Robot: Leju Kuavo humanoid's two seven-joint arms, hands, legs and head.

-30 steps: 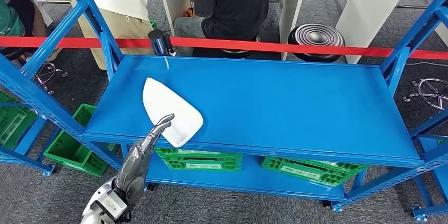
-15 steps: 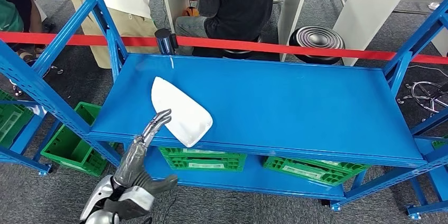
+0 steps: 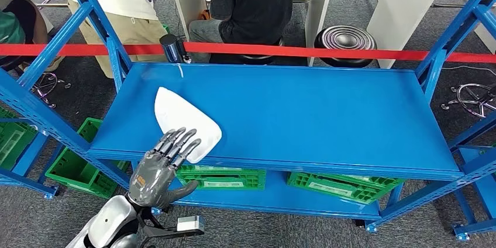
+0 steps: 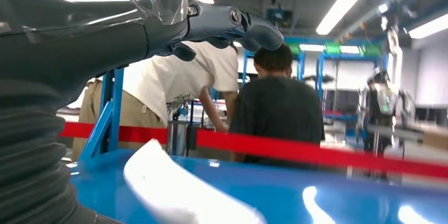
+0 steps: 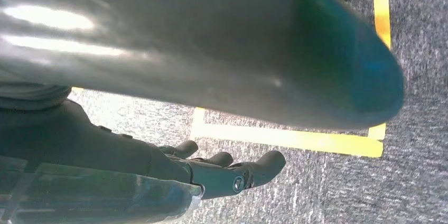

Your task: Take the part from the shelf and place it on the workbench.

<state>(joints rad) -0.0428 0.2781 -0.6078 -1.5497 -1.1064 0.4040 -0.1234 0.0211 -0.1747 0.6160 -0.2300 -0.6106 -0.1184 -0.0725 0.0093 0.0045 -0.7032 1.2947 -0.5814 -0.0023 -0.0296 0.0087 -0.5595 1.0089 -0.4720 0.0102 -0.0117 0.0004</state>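
A flat white part (image 3: 186, 120) with a rounded, tapering outline lies on the blue shelf (image 3: 304, 113), near its front left corner. My left hand (image 3: 161, 165) hovers at the shelf's front edge, palm down with fingers spread, its fingertips (image 3: 186, 140) over the part's near end; it holds nothing. In the left wrist view the part (image 4: 179, 192) lies just beyond my left hand (image 4: 158, 18), whose fingers reach out above it. My right hand (image 5: 211, 174) hangs low over grey carpet, fingers loosely extended and empty.
A red barrier tape (image 3: 304, 52) runs behind the shelf. Three people (image 3: 251, 2) are at white desks beyond it, with a black stool (image 3: 345, 40) to the right. Green crates (image 3: 222, 176) sit on the lower shelf. Blue uprights (image 3: 96, 20) flank the shelf.
My left hand has turned from edge-on to palm down and spread its fingers over the part's near end. The camera shifted slightly; the part lies where it was.
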